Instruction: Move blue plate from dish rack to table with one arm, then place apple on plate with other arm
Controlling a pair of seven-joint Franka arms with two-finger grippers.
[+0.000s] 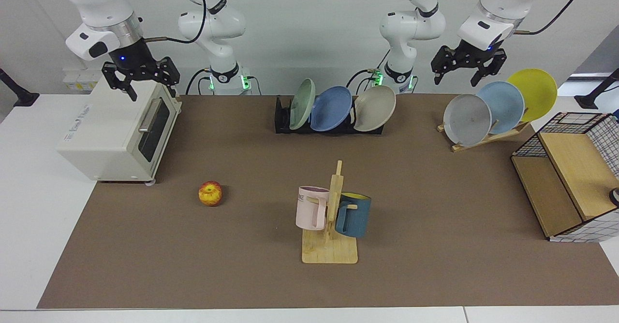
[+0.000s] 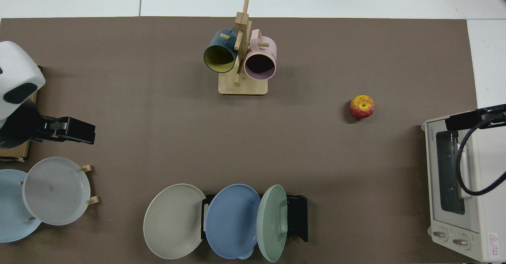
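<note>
The wide brown-matted desk [image 1: 435, 265] with white edges carries everything here, and two white jointed arms wait above its far corners. The right hand [image 1: 140, 79] hangs over the top of a cream toaster oven [image 1: 121, 134], its black fingers spread and holding nothing; the left hand [image 1: 468, 66] hovers above the light wooden slanted stand [image 1: 483, 139], fingers likewise parted and empty. From above, one hand [image 2: 71, 129] shows only in side profile and the other is mostly cut off at the frame's edge. A wire-and-wood crate [image 1: 570, 187] sits at the desk's end, partly out of frame. I count six plates in all: three in the low black slotted dish rack [image 1: 285, 120], namely a sage-green plate [image 1: 302, 103], the round periwinkle-blue plate [image 1: 331, 109] in the middle slot, leaning, and a beige plate [image 1: 375, 109]; three more lean on the wooden stand, a grey plate [image 1: 466, 120], a paler sky-blue plate [image 1: 503, 105] and a yellow plate [image 1: 537, 91], each overlapping the next. The rack itself is largely hidden behind its plates. One wooden mug tree [image 1: 331, 236] holds two mugs, a pink mug [image 1: 312, 208] and a dark teal mug [image 1: 354, 214]. One small yellow-red apple [image 1: 210, 193] lies alone on the mat, near the oven.
</note>
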